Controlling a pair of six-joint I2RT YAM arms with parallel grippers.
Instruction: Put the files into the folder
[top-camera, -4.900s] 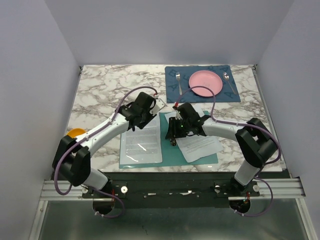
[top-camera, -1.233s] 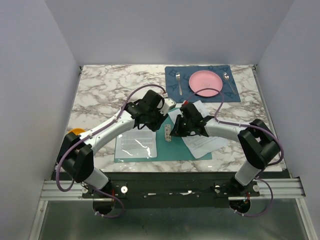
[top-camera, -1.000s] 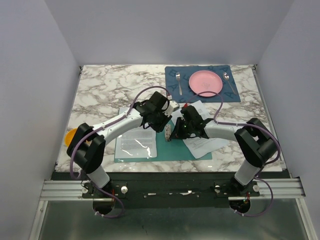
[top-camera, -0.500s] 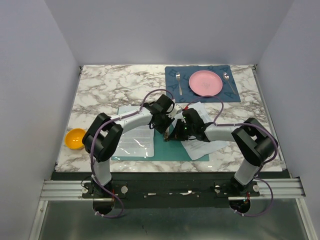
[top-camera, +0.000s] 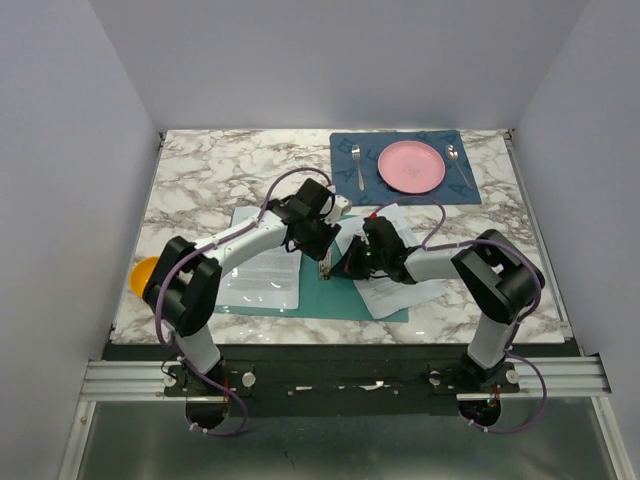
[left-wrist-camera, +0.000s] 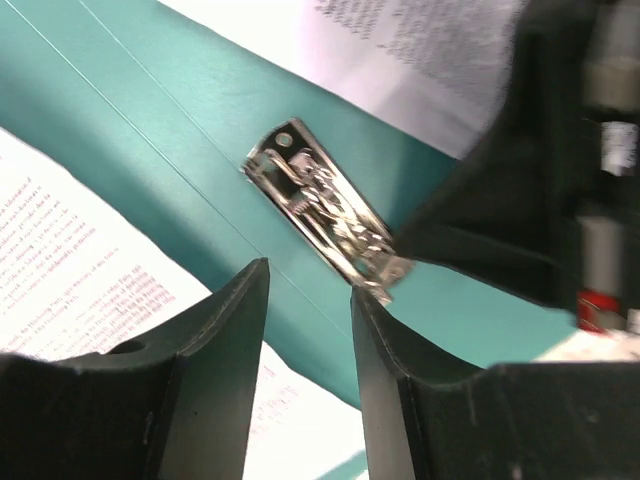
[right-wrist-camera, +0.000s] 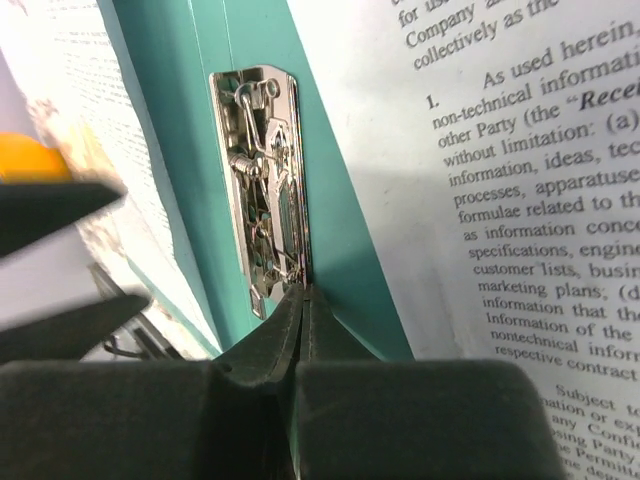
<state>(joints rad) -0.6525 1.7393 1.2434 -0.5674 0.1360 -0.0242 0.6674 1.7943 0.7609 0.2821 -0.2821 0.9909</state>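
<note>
- The folder (top-camera: 325, 298) lies open and flat on the marble tabletop (top-camera: 200, 180), just ahead of both arms.
- On its 9 o'clock half there's a clear sleeve (top-camera: 262, 280) with a printed sheet under it.
- The files (top-camera: 400, 285) sit skewed on the 3 o'clock half. Their outer corner pokes past the folder's edge onto the marble.
- Up at 1 o'clock a dark blue placemat (top-camera: 345, 150) carries a pink plate (top-camera: 410, 166), with a fork (top-camera: 358, 165) just left of it and a spoon (top-camera: 455, 155) just right.
- An orange bowl (top-camera: 145, 270) hugs the 9 o'clock edge, half hidden behind the left arm.
- The folder's near edge runs close to the tabletop's near edge, and there's bare marble from 10 to 12 o'clock.
- Both arms crowd the folder's spine, where the metal clip (left-wrist-camera: 325, 215) lies flat on the teal.
- The left gripper (left-wrist-camera: 307, 290) hangs over the spine just beside the clip. Its jaws are a narrow gap apart and hold nothing.
- The right gripper (right-wrist-camera: 303, 292) has its jaws pressed together, with the tips touching the clip's near end, right beside the edge of the files.
- The overhead view shows that contact between the wrists. The right wrist view shows it plainly, and the left wrist view shows it from the other side.
</note>
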